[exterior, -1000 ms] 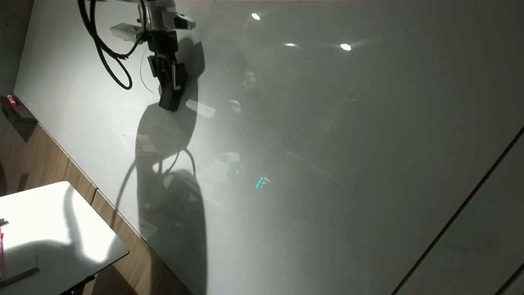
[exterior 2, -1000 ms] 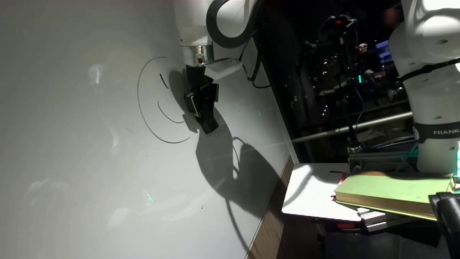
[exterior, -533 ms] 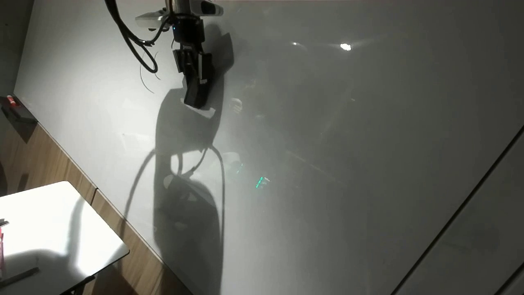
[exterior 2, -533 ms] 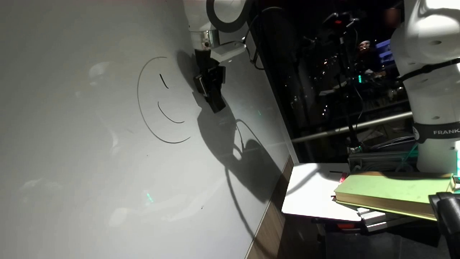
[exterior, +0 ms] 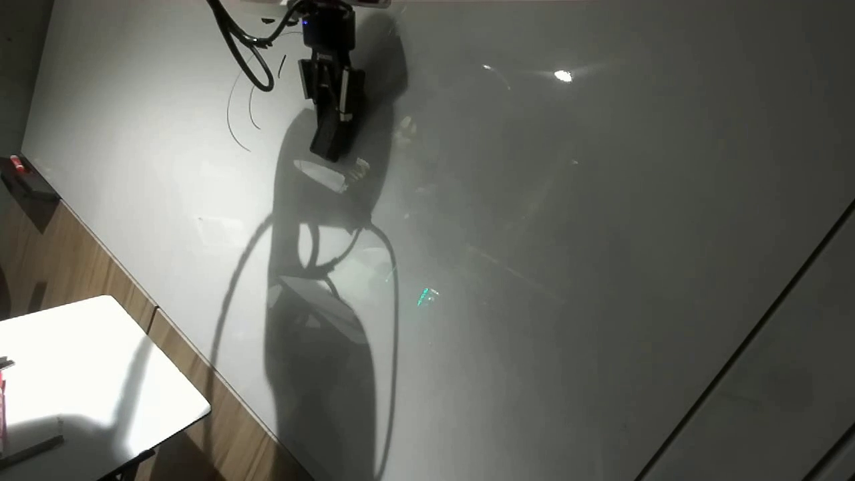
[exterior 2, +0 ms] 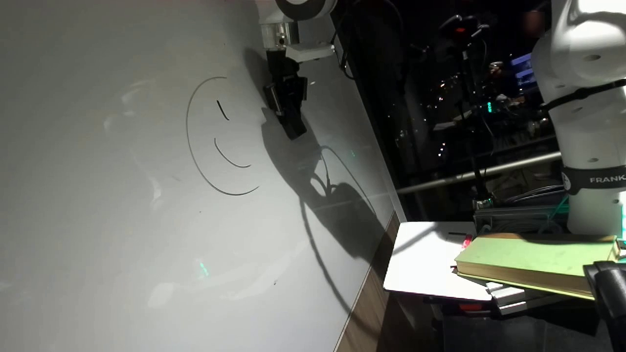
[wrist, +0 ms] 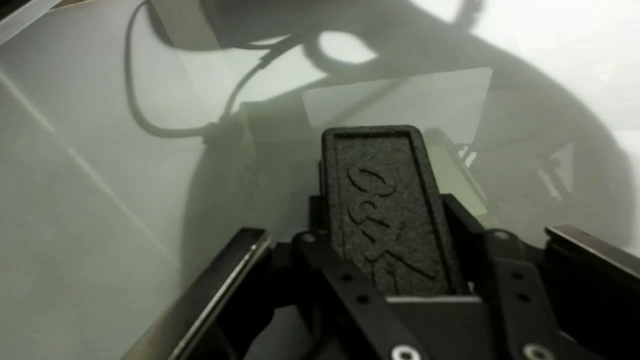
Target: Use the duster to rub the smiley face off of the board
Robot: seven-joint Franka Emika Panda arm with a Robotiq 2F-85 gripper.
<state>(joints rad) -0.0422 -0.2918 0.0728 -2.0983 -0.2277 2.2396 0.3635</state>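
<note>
The duster [wrist: 385, 200], a dark grey block with engraved lines, sits between the fingers of my gripper [wrist: 384, 215], which is shut on its sides. In both exterior views the gripper [exterior: 332, 93] points down along the glossy white board [exterior: 534, 367], with the duster [exterior 2: 294, 126] at its lower end. Contact between duster and board cannot be made out. The smiley face [exterior 2: 228, 158] appears as thin dark lines: an outer arc open toward the gripper, one short stroke and a curved mouth. My gripper [exterior 2: 286, 98] is to the right of these lines there.
A white tabletop [exterior: 87, 361] stands low beside the board; a green book [exterior 2: 528, 259] lies by it. Black cables [exterior: 234, 40] loop from the arm. A small red object [exterior: 19, 164] rests on a dark ledge at the board's edge. The arm's shadow falls across the board.
The gripper has moved upward and to the right in both exterior views, carrying the duster. More of the smiley face's lines now show beside the arm. The grip looks the same.
</note>
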